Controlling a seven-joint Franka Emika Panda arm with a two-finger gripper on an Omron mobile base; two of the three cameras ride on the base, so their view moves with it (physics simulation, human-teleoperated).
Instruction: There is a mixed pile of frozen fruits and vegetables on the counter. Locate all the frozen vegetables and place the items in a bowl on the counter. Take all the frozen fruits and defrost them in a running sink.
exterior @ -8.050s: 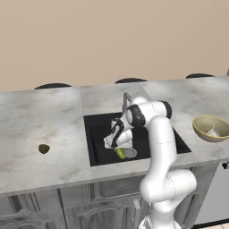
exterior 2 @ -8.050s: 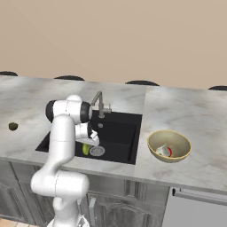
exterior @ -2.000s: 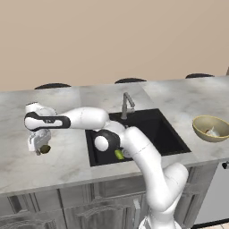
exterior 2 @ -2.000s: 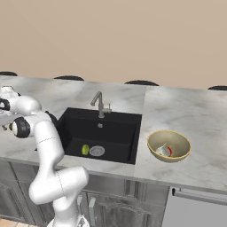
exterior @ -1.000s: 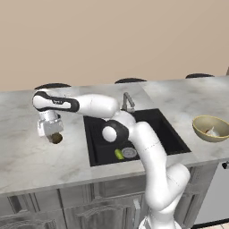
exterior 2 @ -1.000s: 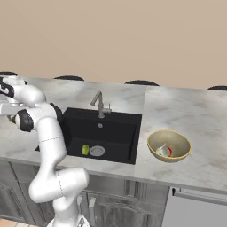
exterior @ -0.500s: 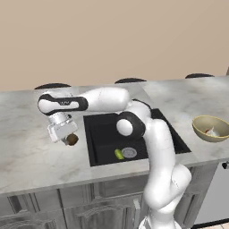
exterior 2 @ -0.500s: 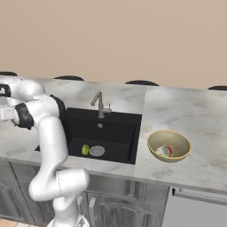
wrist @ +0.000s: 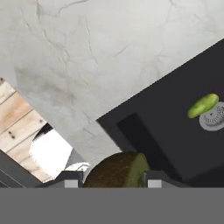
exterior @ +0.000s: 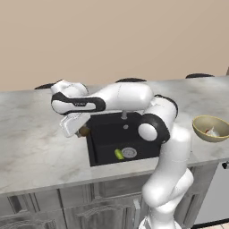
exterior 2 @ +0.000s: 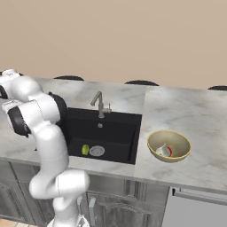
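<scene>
My gripper (exterior: 82, 131) is shut on the dark olive-brown lump (wrist: 117, 169), held just above the counter at the left rim of the black sink (exterior: 134, 147). In the hand view the lump sits between the two fingertips, over the sink's edge. The yellow-green oblong fruit (exterior: 119, 154) (exterior 2: 85, 150) (wrist: 203, 105) lies in the basin beside the round silver drain (exterior: 129, 152). The tan bowl (exterior: 210, 128) (exterior 2: 169, 145) stands on the counter to the right of the sink, holding the red chili pepper (exterior 2: 169, 152) and the whitish bulb (exterior 2: 162, 149).
The grey angular faucet (exterior 2: 100, 104) rises at the back of the sink. Marbled counter (exterior: 36, 147) stretches left of the basin. Dark chair backs (exterior: 129, 80) line the counter's far edge. Wooden floor (wrist: 15, 118) shows past the counter's front edge in the hand view.
The arm has swung right from the far left of the counter, carrying the olive-brown lump it picked up there to the sink's left rim. The oblong fruit stays in the basin.
</scene>
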